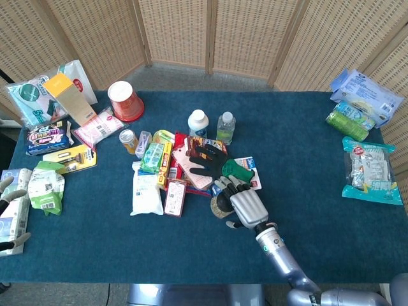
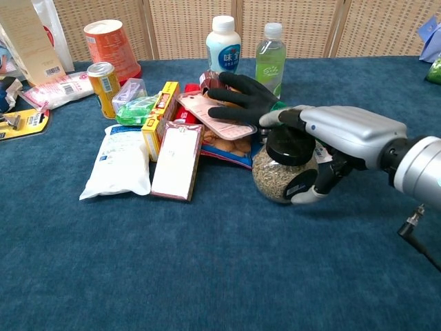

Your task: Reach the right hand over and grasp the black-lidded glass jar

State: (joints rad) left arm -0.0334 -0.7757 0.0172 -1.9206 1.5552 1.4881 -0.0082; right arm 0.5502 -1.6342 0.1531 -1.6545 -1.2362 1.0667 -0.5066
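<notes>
The black-lidded glass jar (image 2: 281,176), filled with brown seeds, stands upright on the blue table at the near right edge of the pile. My right hand (image 2: 342,135) has come in from the right and reaches around it. Its fingers (image 2: 278,117) curve over the far side of the black lid (image 2: 289,145), and its thumb (image 2: 307,196) is close to the glass low on the near right. In the head view the right hand (image 1: 246,204) covers only the right part of the jar (image 1: 219,206). My left hand (image 1: 6,192) shows only at the far left edge, fingers apart, holding nothing.
A black and green glove (image 2: 244,96) lies on a pink packet just behind the jar. Two bottles (image 2: 224,43) stand further back. Boxes and a white pouch (image 2: 118,163) lie left of the jar. Bagged goods (image 1: 370,169) sit at the table's right end.
</notes>
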